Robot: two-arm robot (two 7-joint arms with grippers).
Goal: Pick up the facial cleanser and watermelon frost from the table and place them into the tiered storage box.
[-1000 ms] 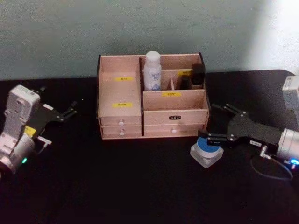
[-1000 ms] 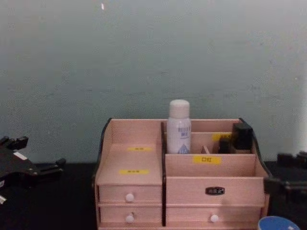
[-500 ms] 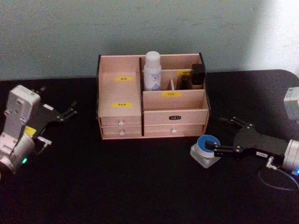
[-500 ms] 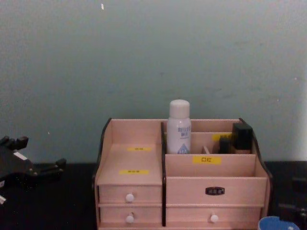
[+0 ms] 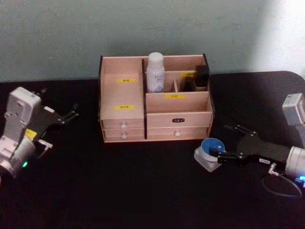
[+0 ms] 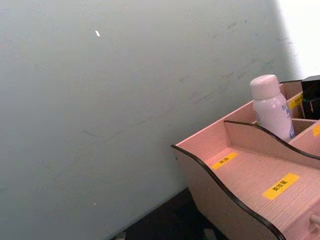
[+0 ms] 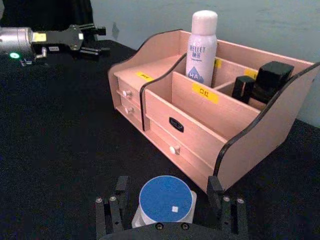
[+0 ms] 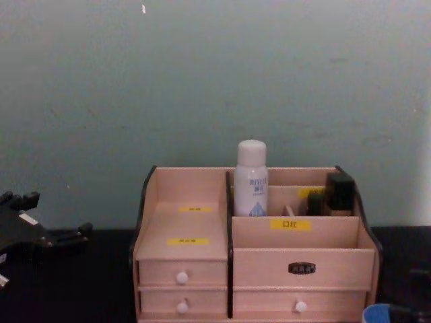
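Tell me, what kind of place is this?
Likely a robot practice room: a black table by a bare wall, a tiered storage box holding the facial cleanser, the right gripper open around the watermelon frost, the left gripper parked left of it.

I am looking at a black table [image 5: 119, 191] that is filling the lower half of the head view and running back to a pale wall [image 5: 62, 33]. The tiered storage box [image 5: 178, 119] is sitting on it at centre frame, towards the back. The watermelon frost [image 5: 209, 151] is standing on the tabletop at lower right of the box, near its front corner but apart from it.
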